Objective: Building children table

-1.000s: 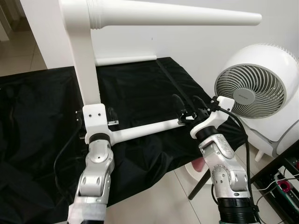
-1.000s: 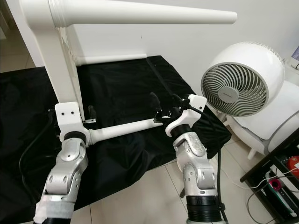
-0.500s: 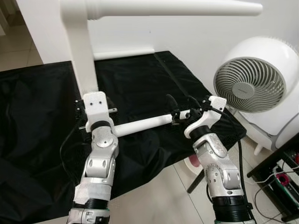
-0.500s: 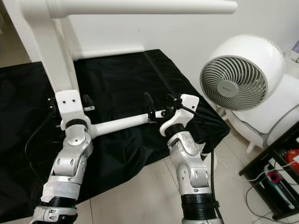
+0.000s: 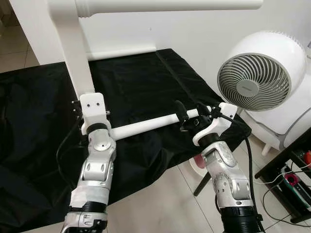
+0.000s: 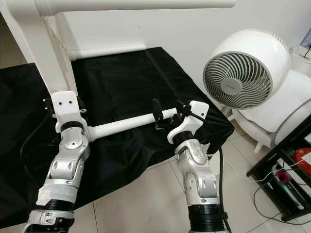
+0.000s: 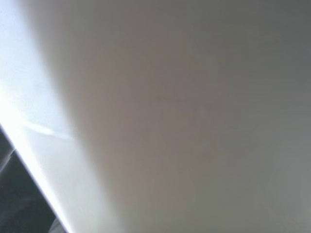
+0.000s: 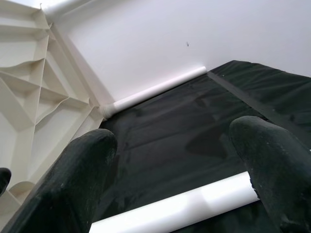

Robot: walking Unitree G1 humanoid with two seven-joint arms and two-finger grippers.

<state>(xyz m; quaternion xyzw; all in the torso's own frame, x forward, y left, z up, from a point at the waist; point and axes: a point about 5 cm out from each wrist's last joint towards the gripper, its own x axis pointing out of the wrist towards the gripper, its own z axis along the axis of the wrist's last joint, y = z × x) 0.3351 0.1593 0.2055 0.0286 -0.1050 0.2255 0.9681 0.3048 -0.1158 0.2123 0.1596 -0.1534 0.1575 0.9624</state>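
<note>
While left claw [image 5: 92, 104] grips tabletop [image 5: 73, 53], right claw [image 5: 190, 116] spread over leg [image 5: 146, 126]

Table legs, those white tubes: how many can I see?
3. One leg runs across the top, one leg lies between the two grippers over the black cloth, and one leg lies along the wall. More may be hidden.

white table frame [image 5: 73, 53] upright over black cloth [image 5: 141, 82]. left gripper [image 5: 90, 109] at frame's lower end, fingers hidden. white table leg [image 5: 146, 126] lying crosswise; right gripper [image 5: 192, 116] at its far tip, fingers parted astride it. white fan [image 5: 260, 80] right, on floor.
</note>
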